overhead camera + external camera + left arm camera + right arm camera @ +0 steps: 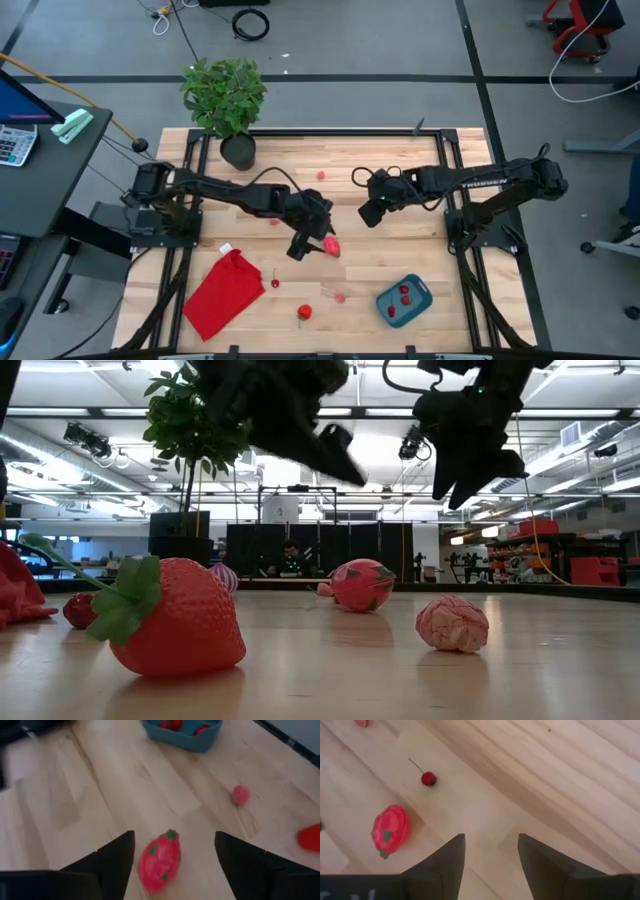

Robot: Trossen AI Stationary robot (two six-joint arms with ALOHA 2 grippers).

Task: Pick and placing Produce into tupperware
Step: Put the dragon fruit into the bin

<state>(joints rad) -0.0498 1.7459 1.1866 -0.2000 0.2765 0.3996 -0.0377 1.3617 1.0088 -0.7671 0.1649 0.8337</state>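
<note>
Mid-frame in the high view, the left gripper (313, 243) hangs over the desk (400, 215) with its fingers (117, 857) spread, the pink-red fruit (330, 244) lying in the gap between them, and bare wood runs from there toward the teal tupperware (404, 302) at lower right, broken only by a small pink ball (340, 297). The right gripper (371, 212), fingers apart, hovers just right of center with clear board beneath. The red cloth (222, 292), a strawberry (304, 312) and a cherry (275, 284) crowd the lower left, and the potted plant (228, 100) blocks the upper left
</note>
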